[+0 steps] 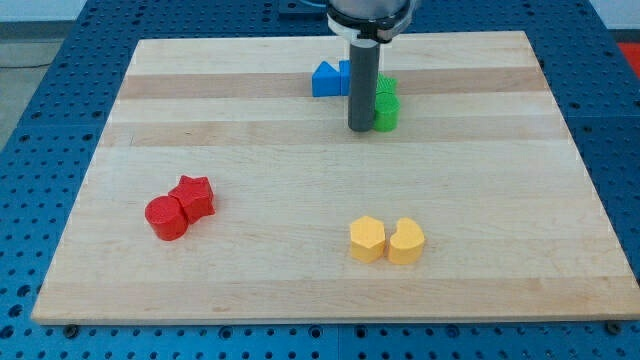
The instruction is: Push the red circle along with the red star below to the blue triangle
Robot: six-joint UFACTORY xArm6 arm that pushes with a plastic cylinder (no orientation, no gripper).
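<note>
Red circle (pixel 166 218) sits low at the view's left, touching the red star (pixel 195 196) just up-right of it. Blue triangle (pixel 326 79) touches another blue block at the view's top. My tip (pixel 361 129), a bare rod with nothing to grip, stands beside the green blocks (pixel 386 104). Yellow hexagon (pixel 367 239) and yellow heart (pixel 406 240) touch at the view's bottom on the wooden board (pixel 250 270).

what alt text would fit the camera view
My tip rests near the board's top, between a blue block and green blocks. The red circle and red star touch at lower left; two yellow blocks sit bottom centre.
</note>
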